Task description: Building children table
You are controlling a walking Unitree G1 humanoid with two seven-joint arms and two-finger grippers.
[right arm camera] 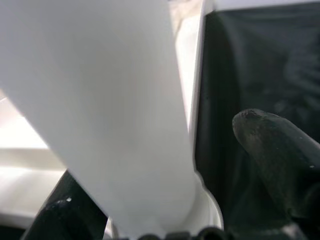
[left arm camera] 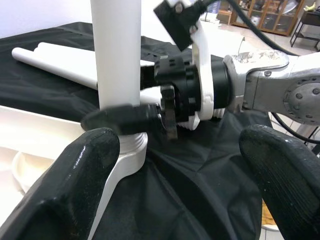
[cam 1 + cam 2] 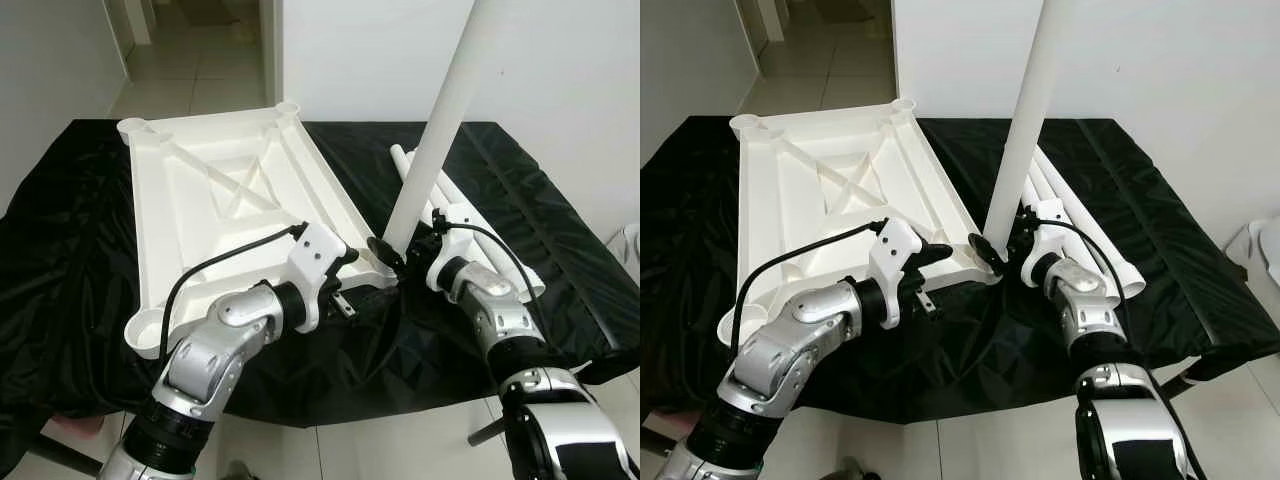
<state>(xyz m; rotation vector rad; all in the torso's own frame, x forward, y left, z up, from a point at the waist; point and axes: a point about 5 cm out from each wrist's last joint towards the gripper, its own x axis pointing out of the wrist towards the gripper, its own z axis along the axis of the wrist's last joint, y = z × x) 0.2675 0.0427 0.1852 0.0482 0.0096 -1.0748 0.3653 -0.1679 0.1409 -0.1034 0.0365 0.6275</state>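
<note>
— Where is the leg?
— The white table leg (image 3: pixel 440 120) stands nearly upright in the near corner socket of the upturned white tabletop (image 3: pixel 230 190), which lies on the black-draped worktop (image 3: pixel 80 230).
— Which gripper is at it?
— The right gripper (image 3: pixel 392 252) is open around its base; the left wrist view shows one black finger (image 2: pixel 120 117) in front of the tube.
— And the left gripper (image 2: pixel 185 175)?
— Spread wide, close by the socket, holding nothing.
— Anything else?
— Spare legs (image 3: pixel 450 200) lie behind, on the cloth.
</note>
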